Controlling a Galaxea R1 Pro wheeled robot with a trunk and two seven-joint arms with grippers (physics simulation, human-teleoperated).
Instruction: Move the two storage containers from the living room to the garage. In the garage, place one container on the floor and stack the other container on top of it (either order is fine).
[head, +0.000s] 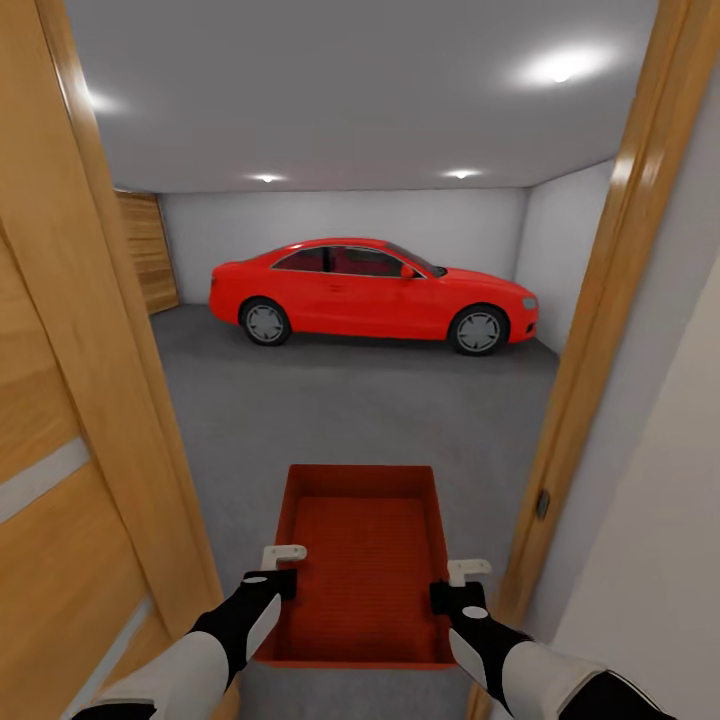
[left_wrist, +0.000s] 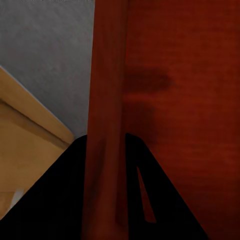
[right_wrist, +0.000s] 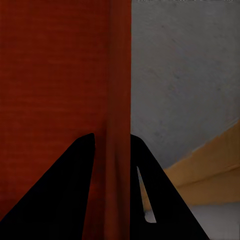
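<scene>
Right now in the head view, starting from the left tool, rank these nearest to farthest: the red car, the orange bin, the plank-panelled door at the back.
1. The orange bin, its left wall pinched by the left tool.
2. The red car, parked across the garage, ahead.
3. The plank-panelled door, back left corner, slightly beyond the car.

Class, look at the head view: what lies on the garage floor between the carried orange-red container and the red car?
Nothing: in the head view, bare grey floor stretches from the storage container to the red car.
</scene>
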